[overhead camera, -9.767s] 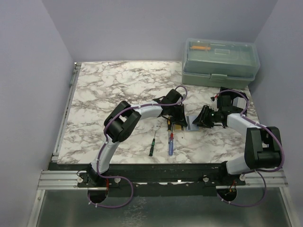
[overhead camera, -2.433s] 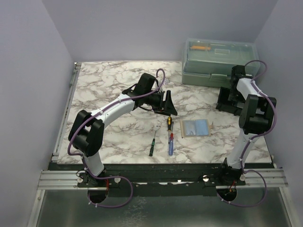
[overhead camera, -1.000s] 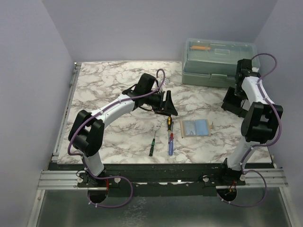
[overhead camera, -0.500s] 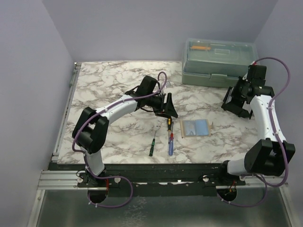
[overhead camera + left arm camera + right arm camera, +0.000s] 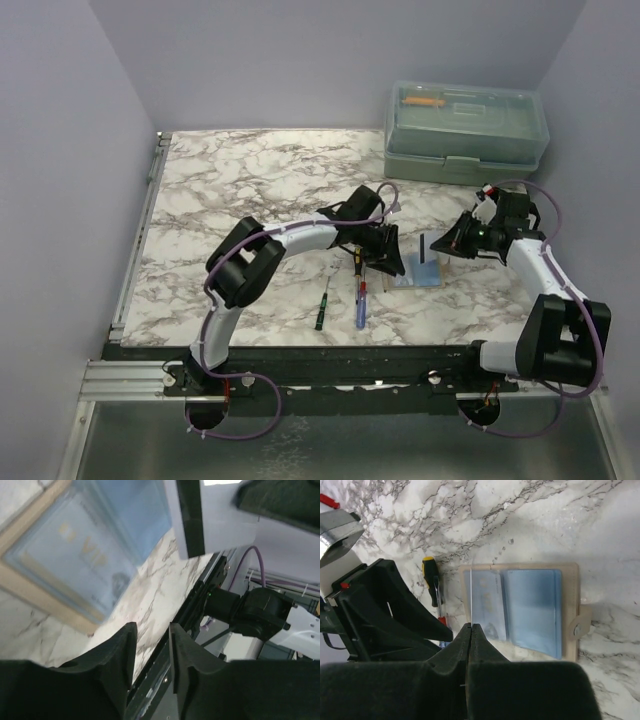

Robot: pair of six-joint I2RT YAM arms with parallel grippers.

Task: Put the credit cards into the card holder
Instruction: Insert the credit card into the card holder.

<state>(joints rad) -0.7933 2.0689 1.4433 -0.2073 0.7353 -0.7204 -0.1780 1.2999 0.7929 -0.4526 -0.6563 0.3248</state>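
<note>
Marble table (image 5: 250,180) | card holder (image 5: 570,590) open | right gripper (image 5: 470,627) pinches credit card (image 5: 424,248) | left gripper (image 5: 151,628) ajar, empty

White-shelled left arm (image 5: 305,236) and right arm (image 5: 530,265), chunky black joints (image 5: 245,265), thin purple cables (image 5: 232,436) looping along both, small black bases (image 5: 203,379).

Left gripper (image 5: 151,635) at bottom of view, black fingers slightly apart, nothing between them. Card holder (image 5: 50,605) lies open on marble table (image 5: 160,595), upper left. VIP card (image 5: 75,555), bluish with gold letters, sits in its clear pocket. Credit card (image 5: 220,525) upright at top centre, dark edge toward camera, next to holder. Dark blur at its top, likely right gripper (image 5: 260,500). Black arm joint (image 5: 250,612) and purple cable (image 5: 252,565) beyond table edge.
</note>
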